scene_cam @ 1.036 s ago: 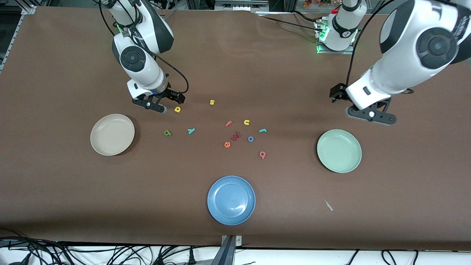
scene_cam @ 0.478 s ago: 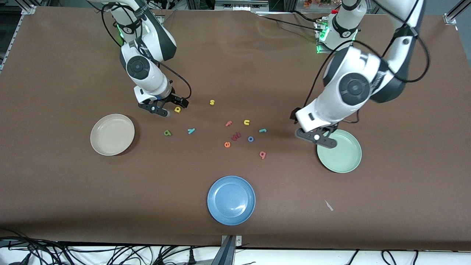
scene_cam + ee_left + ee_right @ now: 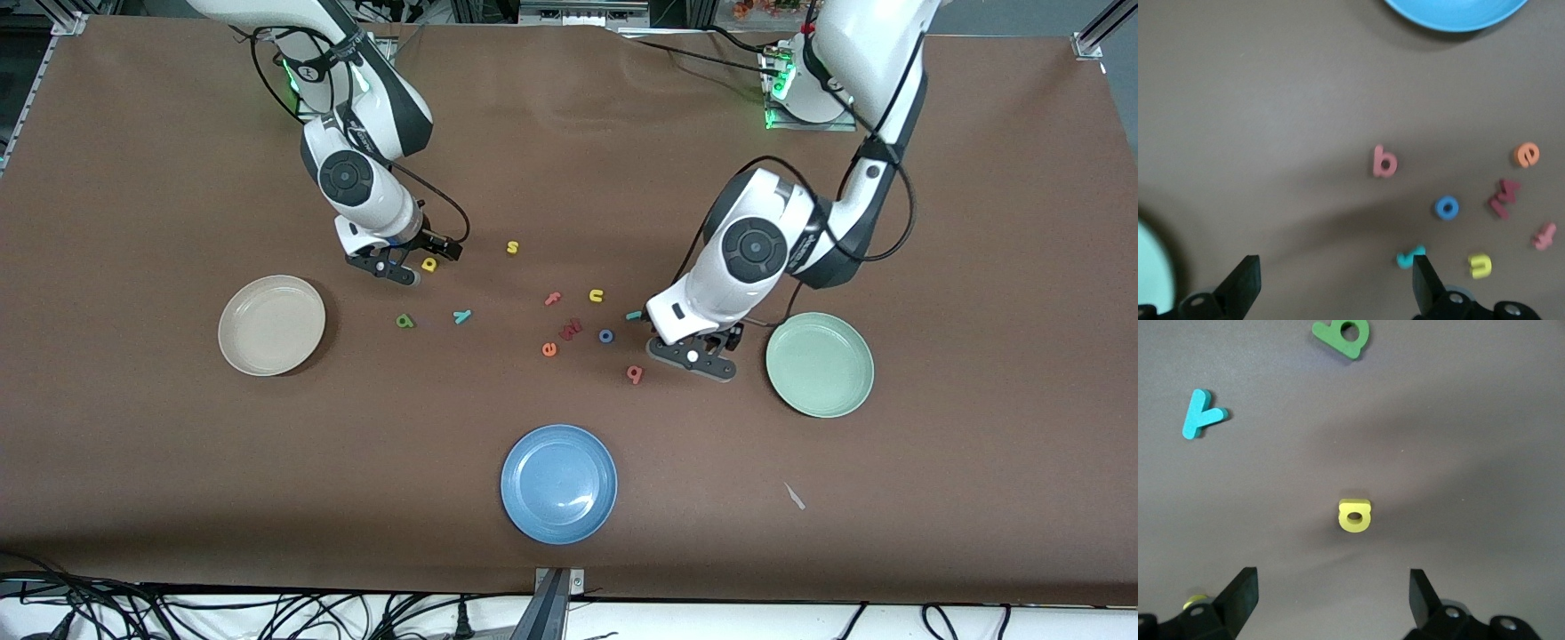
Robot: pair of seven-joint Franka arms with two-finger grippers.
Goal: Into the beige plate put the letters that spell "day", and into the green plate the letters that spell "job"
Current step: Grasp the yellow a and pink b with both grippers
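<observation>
Letters for "day" all lie on the table toward the right arm's end: I see the yellow d (image 3: 429,264) farthest from the front camera, the green a (image 3: 405,321) and the teal y (image 3: 461,316) nearer to it, none of them in the beige plate (image 3: 271,324). My right gripper (image 3: 402,264) sits low over the table just beside the d, jaws spread wide and empty; in its wrist view the d (image 3: 1354,515) lies between the two fingertips. It has edged a little closer to the d since half a second ago. The bigger change is my left arm: a second ago its gripper hung above the green plate (image 3: 820,364), and it has now swung in over the table between that plate and the letter cluster. The left gripper (image 3: 692,357) is open too, holding nothing. The pink b (image 3: 634,374), the blue o (image 3: 605,336) and the teal j (image 3: 634,315) all lie on the table where they were. The blue plate (image 3: 558,483) has not moved either.
</observation>
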